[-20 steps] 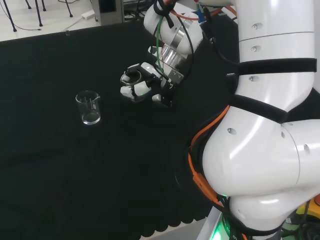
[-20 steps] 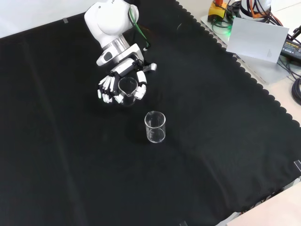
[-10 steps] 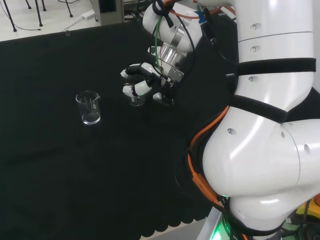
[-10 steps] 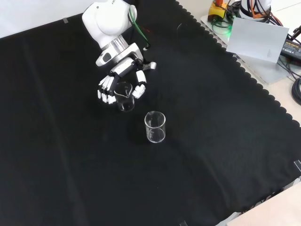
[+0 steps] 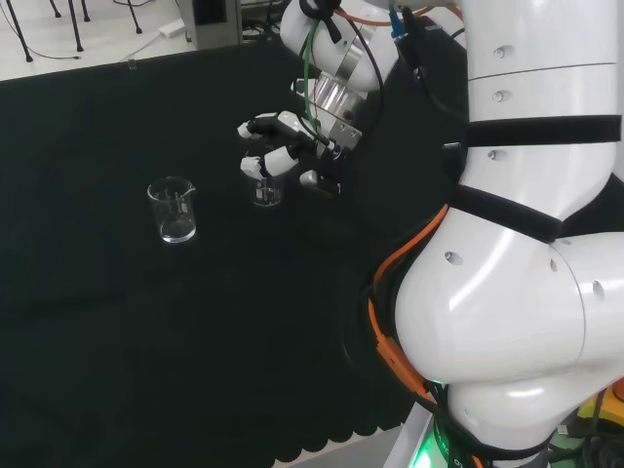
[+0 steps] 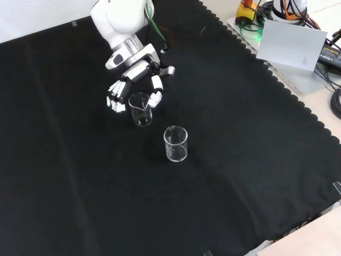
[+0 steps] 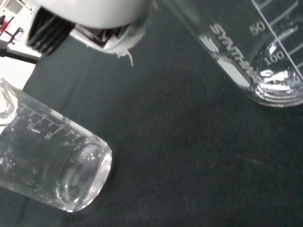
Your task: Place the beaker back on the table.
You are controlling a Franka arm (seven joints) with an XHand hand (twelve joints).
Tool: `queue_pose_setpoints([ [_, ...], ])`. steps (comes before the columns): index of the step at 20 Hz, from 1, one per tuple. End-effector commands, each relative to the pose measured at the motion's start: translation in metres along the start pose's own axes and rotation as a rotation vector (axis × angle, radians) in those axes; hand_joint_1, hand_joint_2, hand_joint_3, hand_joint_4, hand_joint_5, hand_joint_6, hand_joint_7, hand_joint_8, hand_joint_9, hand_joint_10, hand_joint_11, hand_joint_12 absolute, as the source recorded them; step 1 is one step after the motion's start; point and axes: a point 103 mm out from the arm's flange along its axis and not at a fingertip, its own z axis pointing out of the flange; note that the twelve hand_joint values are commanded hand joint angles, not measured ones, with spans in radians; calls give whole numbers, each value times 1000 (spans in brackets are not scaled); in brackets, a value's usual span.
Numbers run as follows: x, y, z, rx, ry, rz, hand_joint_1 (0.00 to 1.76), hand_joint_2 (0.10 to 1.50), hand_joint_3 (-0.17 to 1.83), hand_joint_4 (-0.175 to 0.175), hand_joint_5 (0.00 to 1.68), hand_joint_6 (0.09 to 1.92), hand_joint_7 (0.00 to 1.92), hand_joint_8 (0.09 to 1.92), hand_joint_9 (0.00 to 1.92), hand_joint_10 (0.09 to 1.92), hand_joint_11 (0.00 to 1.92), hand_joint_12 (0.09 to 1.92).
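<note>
A small clear beaker [image 6: 140, 109] stands upright on the black cloth [image 6: 80, 176], just below my hand [image 6: 136, 73] in the front view. The fingers [image 6: 115, 100] hang to its left and the thumb [image 6: 155, 97] to its right, spread apart from the glass. In the head view the hand [image 5: 288, 136] hovers over the same beaker [image 5: 264, 192] with relaxed fingers. A larger clear beaker [image 6: 176, 144] stands nearer the front edge, to the left in the head view [image 5: 173, 210]. Two graduated beakers [image 7: 52, 165] [image 7: 251, 52] lie close in the wrist view.
The arm's white links [image 5: 526, 244] take up the right of the head view. A grey box [image 6: 290, 45] and cables [image 6: 333, 80] lie beyond the cloth's scalloped edge [image 6: 287, 90] at the front view's right. Open cloth surrounds both beakers.
The hand set the small beaker down on the cloth, opened its fingers off the glass and rose a little. The larger beaker stayed put.
</note>
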Motion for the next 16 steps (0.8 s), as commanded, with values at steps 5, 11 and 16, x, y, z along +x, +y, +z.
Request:
queue_pose_setpoints([
  [5, 11, -17, -36, -40, -14, 11, 909, 480, 809, -8, 456, 318, 288, 590, 248, 708, 0, 827],
  [11, 14, -33, -60, -57, -29, 25, 901, 482, 807, -8, 456, 305, 285, 590, 246, 708, 0, 828],
  [16, 14, -43, -72, -73, -29, 46, 899, 483, 806, -7, 456, 298, 284, 590, 245, 708, 0, 828],
])
